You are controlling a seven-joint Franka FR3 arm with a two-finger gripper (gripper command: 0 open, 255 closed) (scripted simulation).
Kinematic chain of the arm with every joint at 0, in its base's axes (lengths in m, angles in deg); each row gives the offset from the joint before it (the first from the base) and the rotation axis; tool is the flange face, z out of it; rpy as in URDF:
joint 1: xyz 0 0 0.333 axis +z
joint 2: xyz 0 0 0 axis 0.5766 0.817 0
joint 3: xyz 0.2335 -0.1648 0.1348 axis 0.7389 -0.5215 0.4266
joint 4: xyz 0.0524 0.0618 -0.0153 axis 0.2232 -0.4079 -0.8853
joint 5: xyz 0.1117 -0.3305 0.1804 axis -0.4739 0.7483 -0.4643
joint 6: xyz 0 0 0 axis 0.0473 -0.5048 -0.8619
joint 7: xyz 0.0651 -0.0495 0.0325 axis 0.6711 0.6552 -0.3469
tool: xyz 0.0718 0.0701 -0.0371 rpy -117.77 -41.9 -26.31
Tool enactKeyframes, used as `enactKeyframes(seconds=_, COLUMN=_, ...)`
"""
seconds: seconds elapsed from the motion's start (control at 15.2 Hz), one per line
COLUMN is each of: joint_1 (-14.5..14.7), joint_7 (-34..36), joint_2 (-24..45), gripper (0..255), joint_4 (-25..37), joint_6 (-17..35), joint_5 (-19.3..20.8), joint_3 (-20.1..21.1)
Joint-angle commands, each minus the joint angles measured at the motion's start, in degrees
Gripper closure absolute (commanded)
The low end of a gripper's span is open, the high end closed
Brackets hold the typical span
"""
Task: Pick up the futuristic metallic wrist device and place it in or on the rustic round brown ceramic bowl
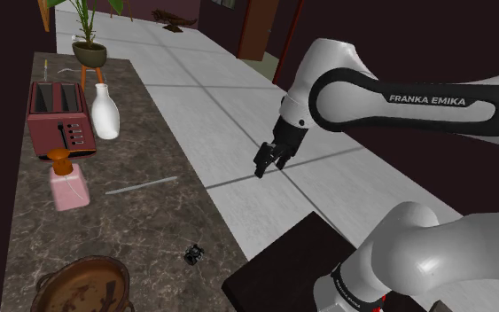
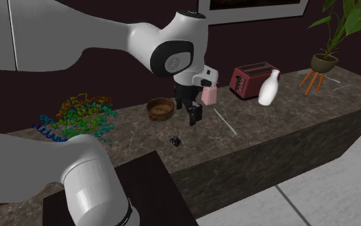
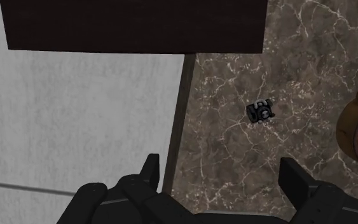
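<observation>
Wrist device (image 1: 194, 255), small, dark and metallic, lies on the bare marble surface (image 1: 150, 222) near its floor-side edge, between the stand and the bowl, touching neither. The surface is a long slab, dark brown with pale veins; the white arm (image 1: 416, 97) rises from the dark box stand (image 1: 283, 266); its jaws hang open and empty, well above the surface. The shoulder view sets the jaws over the pale tiled floor (image 1: 238, 89); the wrist view looks down on the surface's edge, with the device lying beyond the fingertips, nearer one finger, and the bowl's rim past it. The second exterior view shows a many-coloured tangle of loops (image 2: 76, 117) towards its left end of the surface. There the jaws appear above the device, in front of the gap between bowl and soap bottle.

A potted plant (image 1: 88, 51) on wooden legs stands at the far end, its pot holding green leaves; next comes a red toaster (image 1: 57, 120); the round brown bowl (image 1: 79, 263) shows a blotched dark inside. A white bottle (image 1: 105, 113) stands just beside the toaster; a pink soap bottle (image 1: 67, 184) stands nearer the bowl; a thin pale rod (image 1: 141, 185) lies flat between soap bottle and device.
</observation>
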Motion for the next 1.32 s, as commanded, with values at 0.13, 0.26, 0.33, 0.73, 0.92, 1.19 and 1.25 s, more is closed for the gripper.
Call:
enactKeyframes(seconds=0.13, joint_1=1.43, joint_7=2.59, joint_2=5.19, gripper=0, joint_4=-2.58, joint_6=7.78, joint_5=-1.35, joint_3=3.95)
enactKeyframes(seconds=0.26, joint_1=1.99, joint_7=4.0, joint_2=8.61, gripper=0, joint_4=-3.31, joint_6=11.82, joint_5=-1.77, joint_3=5.96)
enactKeyframes(seconds=0.33, joint_1=2.22, joint_7=4.76, joint_2=10.48, gripper=0, joint_4=-3.54, joint_6=13.87, joint_5=-1.89, joint_3=6.98)
enactKeyframes(seconds=0.73, joint_1=2.4, joint_7=10.56, joint_2=23.55, gripper=0, joint_4=-3.19, joint_6=26.04, joint_5=-0.19, joint_3=13.2)
enactKeyframes(seconds=0.92, joint_1=1.68, joint_7=15.11, joint_2=31.14, gripper=0, joint_4=-1.9, joint_6=31.75, joint_5=3.41, joint_3=16.16)
enactKeyframes(seconds=1.19, joint_1=1.07, joint_7=24.38, joint_2=42.14, gripper=0, joint_4=1.03, joint_6=38.17, joint_5=13.12, joint_3=18.35)
enactKeyframes(seconds=1.25, joint_1=1.37, joint_7=27.23, joint_2=44.98, gripper=0, joint_4=2.02, joint_6=39.42, joint_5=16.35, joint_3=18.22)
